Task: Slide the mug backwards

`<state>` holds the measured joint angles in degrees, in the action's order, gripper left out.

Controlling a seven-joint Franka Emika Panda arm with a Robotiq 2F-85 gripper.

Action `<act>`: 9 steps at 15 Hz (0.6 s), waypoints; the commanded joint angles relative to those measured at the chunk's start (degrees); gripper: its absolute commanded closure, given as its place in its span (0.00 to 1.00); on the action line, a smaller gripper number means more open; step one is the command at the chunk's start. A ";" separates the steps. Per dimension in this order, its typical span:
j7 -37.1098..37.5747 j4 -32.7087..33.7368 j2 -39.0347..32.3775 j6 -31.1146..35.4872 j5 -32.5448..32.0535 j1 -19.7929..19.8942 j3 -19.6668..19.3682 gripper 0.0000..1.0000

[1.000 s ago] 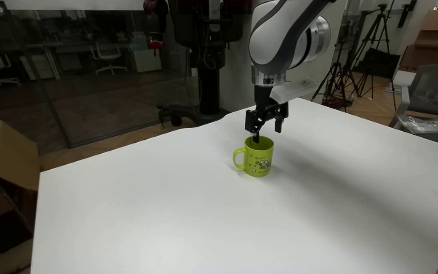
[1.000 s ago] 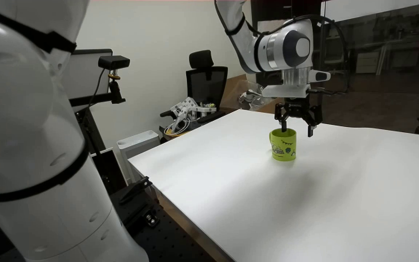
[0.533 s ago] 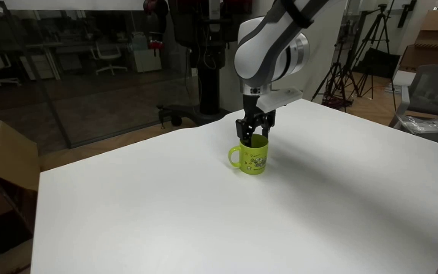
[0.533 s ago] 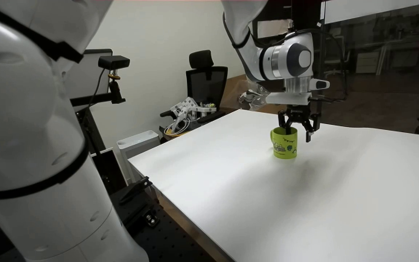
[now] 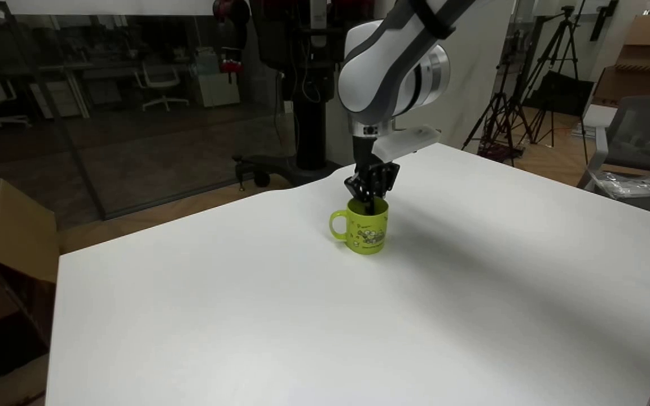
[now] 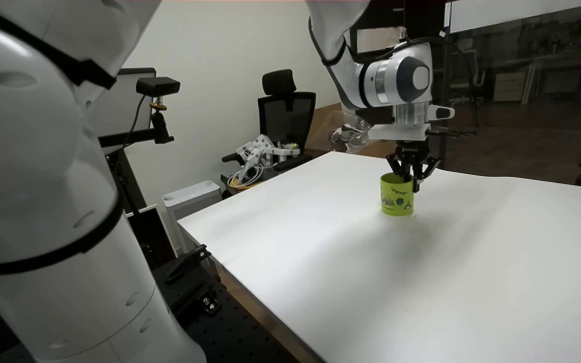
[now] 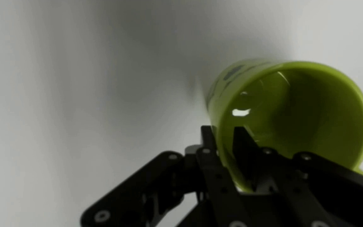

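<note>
Mug (image 5: 367, 232) stood upright on a white table (image 5: 235, 316), in from the edges, and the table was the largest thing there. Next came the arm (image 6: 406, 83), bent over and down. At its end the gripper (image 7: 224, 138) pointed down at one side of the mug. The handle (image 5: 332, 225) stuck out clear of the fingers (image 7: 207, 135). These sat close together astride the mug's wall (image 7: 221, 97), one outside, one inside; whether both pressed on it I could not tell, a slim gap seeming to show beside the inner one in the wrist view.

The slide turned, as I judged it, on that wall. Nearly all the mug lay off to the inner finger's side, its long axis vertical, so any hold there would be off-centre, and a drag might twist it about the fingers. A level, unhurried pull looked best. Which way "backwards" ran, I could not make out.
</note>
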<state>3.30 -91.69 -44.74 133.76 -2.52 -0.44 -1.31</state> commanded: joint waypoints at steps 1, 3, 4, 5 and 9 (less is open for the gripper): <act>1.37 0.87 0.42 -1.99 0.54 -0.56 -0.39 1.00; 1.44 0.65 0.73 -2.31 0.90 -0.46 -0.29 0.97; 1.38 0.51 0.77 -2.21 0.99 -0.42 -0.26 0.97; 1.32 0.32 0.94 -2.13 1.09 -0.36 -0.22 0.97; -0.05 0.32 0.04 -0.99 1.30 -0.04 -0.04 0.90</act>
<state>3.31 -91.52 -44.64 132.90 -1.28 -0.44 -1.29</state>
